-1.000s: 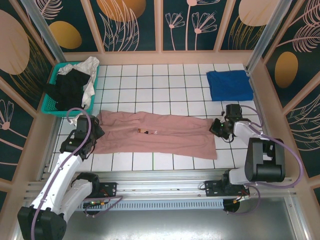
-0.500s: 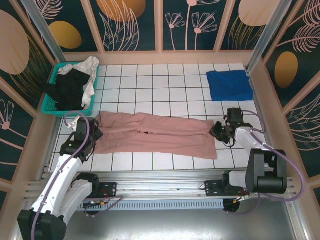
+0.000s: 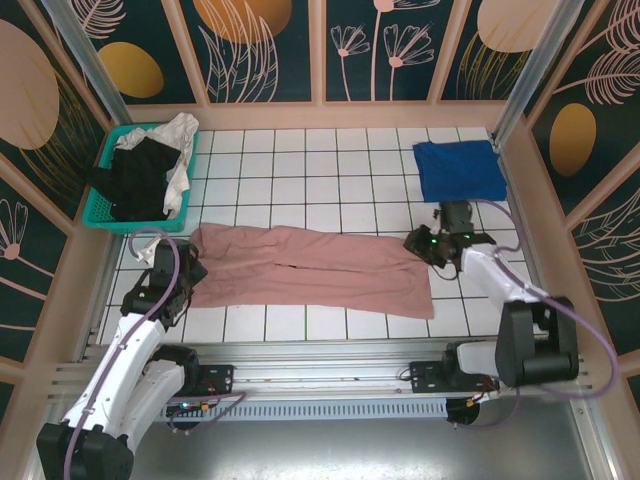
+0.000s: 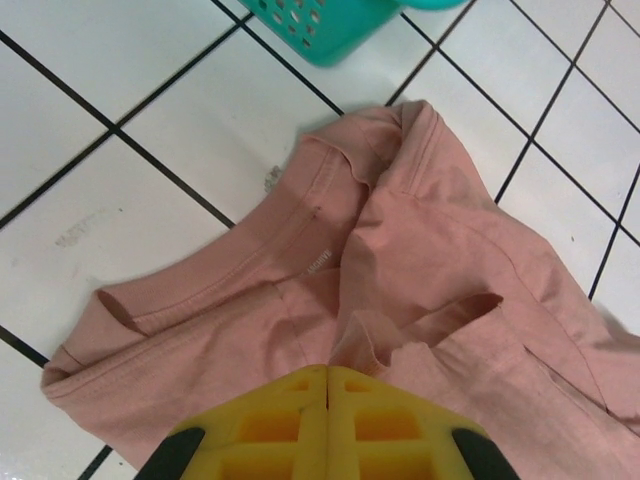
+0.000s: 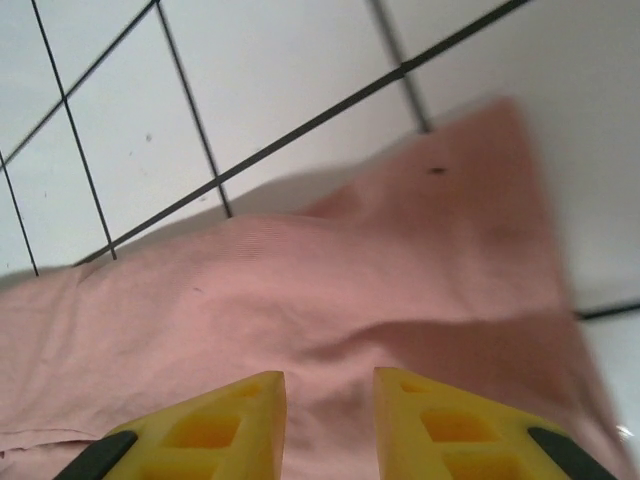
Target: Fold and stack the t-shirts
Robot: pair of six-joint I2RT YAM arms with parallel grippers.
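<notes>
Top external view gives you the relation that counts. The pink t-shirt lies as a long, narrow band. Its long axis runs straight from the left gripper to the right gripper, with one gripper at each end.

At the left end, in the left wrist view, the fingers are pressed together with no gap. The collar cloth lies below their tips, so I judge it not pinched there. The neckline lies just ahead of the fingertips, and the rest of the shirt runs off to their right.

At the other end, in the right wrist view, the fingers stand apart with nothing between them. The hem lies flat directly beneath and ahead of them, with its corner forward and to the right of the tips.

Your right arm is therefore the nearer one to the hem. By my reading, any fold of end onto end would travel along that long axis toward the left fingers. Beyond the right fingers, well apart from the pink cloth, lies the blue t-shirt.
</notes>
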